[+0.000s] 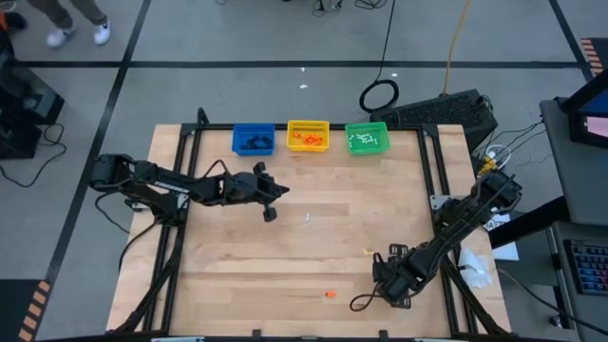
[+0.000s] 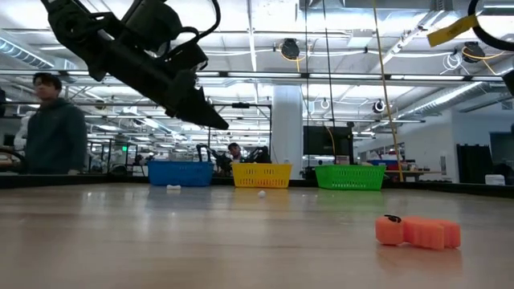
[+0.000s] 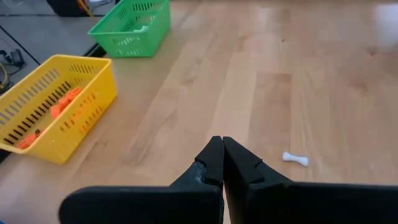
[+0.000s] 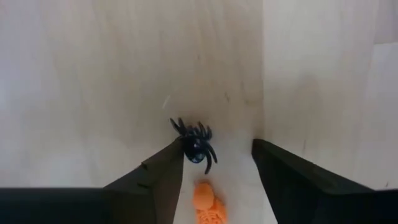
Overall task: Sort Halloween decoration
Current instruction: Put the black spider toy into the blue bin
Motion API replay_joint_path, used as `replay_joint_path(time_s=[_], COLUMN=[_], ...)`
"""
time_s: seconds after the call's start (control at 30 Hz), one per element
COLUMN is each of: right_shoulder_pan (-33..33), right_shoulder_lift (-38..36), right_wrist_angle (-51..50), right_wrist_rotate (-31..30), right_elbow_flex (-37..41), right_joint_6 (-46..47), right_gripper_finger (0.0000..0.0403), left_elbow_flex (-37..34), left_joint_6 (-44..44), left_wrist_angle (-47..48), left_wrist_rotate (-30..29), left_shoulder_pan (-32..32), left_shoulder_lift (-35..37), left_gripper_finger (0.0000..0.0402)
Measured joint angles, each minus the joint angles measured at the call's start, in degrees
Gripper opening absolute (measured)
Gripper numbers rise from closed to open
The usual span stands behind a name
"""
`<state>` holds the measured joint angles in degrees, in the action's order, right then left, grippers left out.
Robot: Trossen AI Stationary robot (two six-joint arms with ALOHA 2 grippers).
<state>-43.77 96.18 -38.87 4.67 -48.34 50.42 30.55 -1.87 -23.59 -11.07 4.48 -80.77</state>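
A tiny orange trinket (image 4: 208,204) and a black spider (image 4: 196,142) lie close together on the table near its front edge. My right gripper (image 4: 217,149) is open, lowered around the spider, and empty. A small white bone (image 3: 295,159) lies mid-table (image 1: 310,218). My left gripper (image 1: 269,215) is shut and empty, raised above the table just left of the bone; it also shows in its wrist view (image 3: 222,146).
A blue bin (image 1: 253,140), a yellow bin (image 1: 308,135) with orange pieces and a green bin (image 1: 367,138) stand in a row at the far edge. A small pale piece (image 1: 369,251) lies near my right arm. A person (image 2: 52,128) stands beyond the table.
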Motion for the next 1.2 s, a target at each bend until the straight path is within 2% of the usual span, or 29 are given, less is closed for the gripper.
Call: replay_joint_path(time_s=[0.17, 0.5, 0.63, 0.83, 1.03, 1.2], right_shoulder_pan=[1.5, 3.1, 3.6, 6.9, 14.1, 22.4], right_shoulder_lift=[-0.1, -0.2, -1.6, -6.0, -7.6, -7.6], right_wrist_angle=[0.3, 2.0, 1.9, 3.5, 12.6, 24.0], right_wrist_rotate=[0.5, 0.7, -1.1, -11.1, -17.3, -22.8], right_elbow_flex=[0.2, -0.1, -1.3, -1.7, -1.7, -1.9], right_joint_6=[-1.3, -3.6, -4.6, -6.7, -14.7, -24.2], right_gripper_finger=[0.0150, 0.0012, 0.0013, 0.0001, 0.0000, 0.0000], left_elbow_flex=[0.0, -0.7, -4.7, -11.3, -13.2, -15.5], left_joint_6=[0.0, 0.0, 1.6, 5.3, 6.0, 6.0], left_wrist_angle=[0.3, -0.8, -4.5, -13.7, -15.5, -15.6], left_wrist_rotate=[0.0, 0.0, 0.0, 0.1, 0.3, 0.1], left_shoulder_pan=[0.0, -0.1, 0.2, 0.3, -0.8, -2.6], left_shoulder_lift=[0.0, 0.0, 0.0, 0.0, 1.1, 5.2], left_gripper_finger=[0.0000, 0.0000, 0.0000, 0.0000, 0.0000, 0.0000])
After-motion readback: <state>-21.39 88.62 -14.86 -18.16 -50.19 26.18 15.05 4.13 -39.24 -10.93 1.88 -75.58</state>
